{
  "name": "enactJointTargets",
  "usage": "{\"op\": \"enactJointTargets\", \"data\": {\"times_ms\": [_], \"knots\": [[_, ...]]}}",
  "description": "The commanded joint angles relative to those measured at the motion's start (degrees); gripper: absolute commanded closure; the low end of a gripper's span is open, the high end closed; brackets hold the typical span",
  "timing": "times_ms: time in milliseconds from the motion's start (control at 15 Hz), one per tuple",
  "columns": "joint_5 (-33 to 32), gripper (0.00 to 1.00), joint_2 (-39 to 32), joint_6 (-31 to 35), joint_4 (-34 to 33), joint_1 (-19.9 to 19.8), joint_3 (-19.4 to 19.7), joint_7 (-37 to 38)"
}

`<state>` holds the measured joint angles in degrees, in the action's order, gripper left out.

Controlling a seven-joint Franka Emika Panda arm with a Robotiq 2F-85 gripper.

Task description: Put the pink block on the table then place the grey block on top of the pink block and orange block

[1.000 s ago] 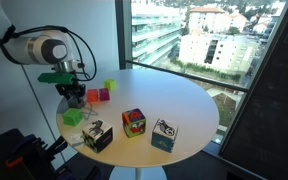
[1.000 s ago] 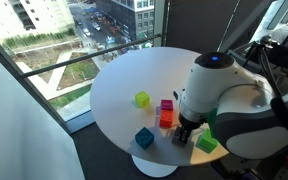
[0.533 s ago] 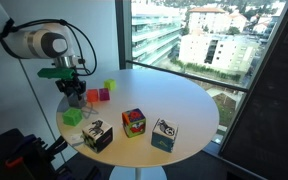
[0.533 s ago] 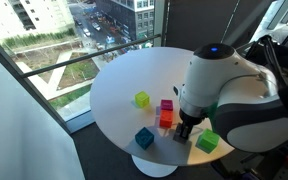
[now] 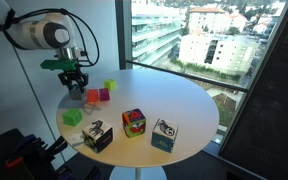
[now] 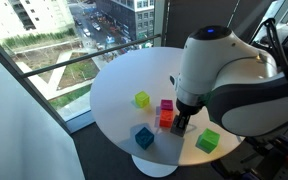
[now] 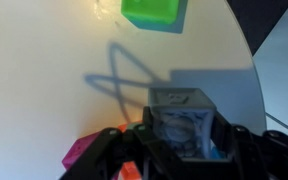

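My gripper (image 7: 184, 150) is shut on the grey block (image 7: 184, 118), which fills the middle of the wrist view between the dark fingers. The pink block (image 5: 103, 96) and the orange block (image 5: 92, 97) sit side by side on the round white table (image 5: 174, 100). In an exterior view the gripper (image 5: 75, 82) hangs just above and to the left of this pair. From the opposite side the gripper (image 6: 182, 122) is right beside the orange block (image 6: 166, 119), with the pink block (image 6: 167, 105) behind it. The wrist view shows pink (image 7: 79, 155) and orange (image 7: 129, 172) at its lower left.
A green cube (image 5: 73, 117) lies near the table edge under the arm, a yellow-green one (image 5: 110, 86) sits behind the pink block, and a blue cube (image 6: 144, 137) is at the rim. Three larger patterned cubes (image 5: 134, 122) stand along the front edge.
The gripper has risen from the table with the grey block. The other blocks have not moved.
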<state>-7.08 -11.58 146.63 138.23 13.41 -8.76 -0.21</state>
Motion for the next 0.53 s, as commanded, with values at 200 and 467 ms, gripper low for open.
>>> {"op": "enactJointTargets", "data": {"times_ms": [200,467], "knots": [[2.25,0.69,-0.43,-6.33,-5.89,-2.38,-0.84,-6.50],[1.38,0.69,-1.71,-8.78,-8.87,-2.99,-0.51,-8.41]]}}
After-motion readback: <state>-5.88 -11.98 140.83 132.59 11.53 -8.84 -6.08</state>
